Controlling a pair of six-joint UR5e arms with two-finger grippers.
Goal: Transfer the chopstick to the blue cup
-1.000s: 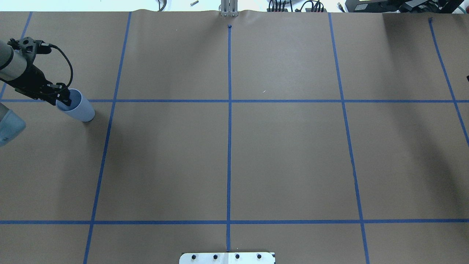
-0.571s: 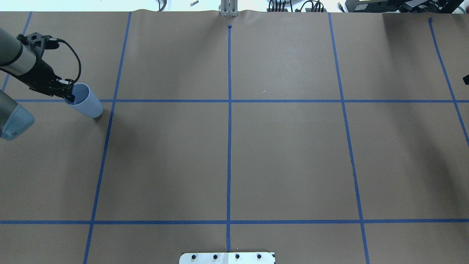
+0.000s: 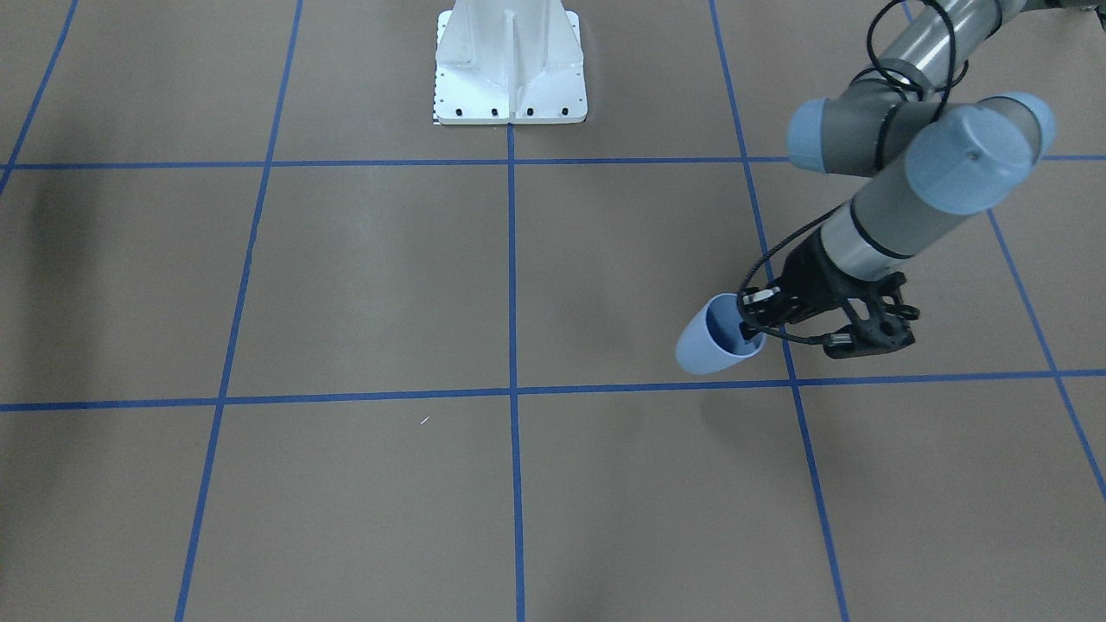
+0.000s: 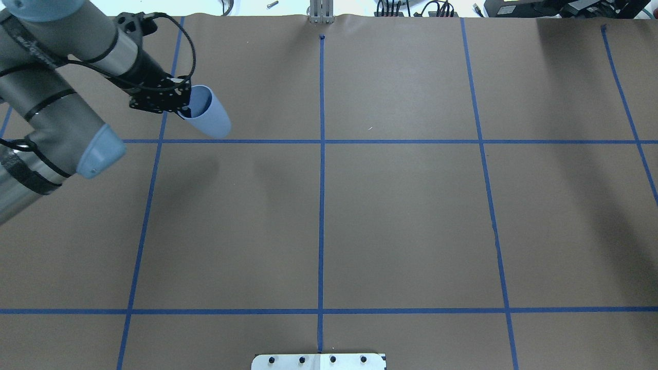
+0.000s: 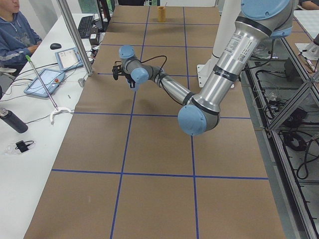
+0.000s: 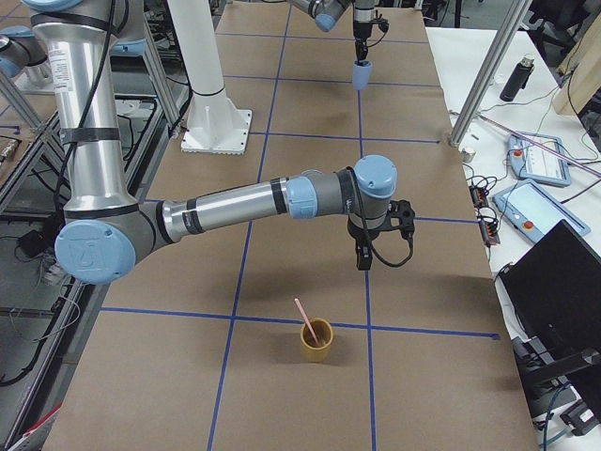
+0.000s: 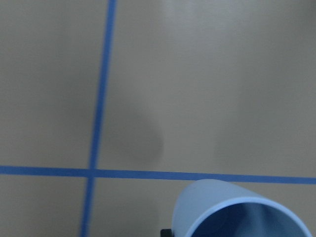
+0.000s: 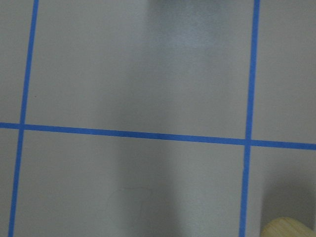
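Front-facing view: the left tool (image 3: 753, 324) pinched the rim of one tilted blue cup (image 3: 707, 347), with its fingertips partly hidden inside. Right-side view: one chopstick (image 6: 303, 318) stood in one tan cup (image 6: 316, 346) on the table (image 6: 282, 399), near but apart from the right tool (image 6: 362, 258) (open and empty).

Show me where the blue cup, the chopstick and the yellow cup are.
blue cup (image 4: 212, 121): overhead view, side wall.
chopstick (image 6: 301, 315): right side view, shaft above rim.
yellow cup (image 6: 315, 349): right side view, front wall.
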